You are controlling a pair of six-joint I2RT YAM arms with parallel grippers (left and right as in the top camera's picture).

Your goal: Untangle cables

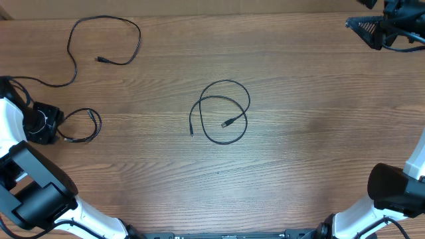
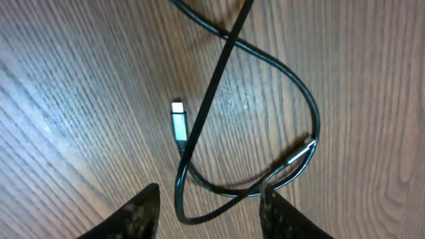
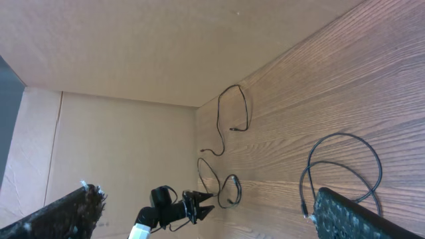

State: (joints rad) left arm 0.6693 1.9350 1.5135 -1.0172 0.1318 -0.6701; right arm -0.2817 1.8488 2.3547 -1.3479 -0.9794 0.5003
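I am looking at three thin black cables lying well apart from one another on the brown wood-grain table [image 1: 319, 139]. The smallest black cable [image 1: 87, 126] sits in a tight coil by the table's left edge, directly in front of the left gripper [image 2: 210, 199]. In the left wrist view, its strands cross over each other above the fingers. Its flat silver plug [image 2: 178, 123] rests on the wood just left of the loop, and a second plug end [image 2: 300, 155] lies along the loop's right side. The left jaws stand parted, one dark fingertip on either side of the loop's lowest curve. They are not pinching anything, though I cannot tell whether the right-hand tip brushes the cord. A second black cable [image 1: 222, 113] lies at the middle of the table in a round, self-crossing loop. One of its plug ends is tucked inside the ring and the other trails off to the left. The third and longest black cable [image 1: 109, 43] snakes in an open curve across the far left corner, its plug end pointing inward. The right gripper [image 1: 367, 30] hangs at the far right corner, away from every cable, with its jaws spread wide and holding nothing. From its wrist camera I see a plain tan cardboard wall [image 3: 133, 73] bordering the table.
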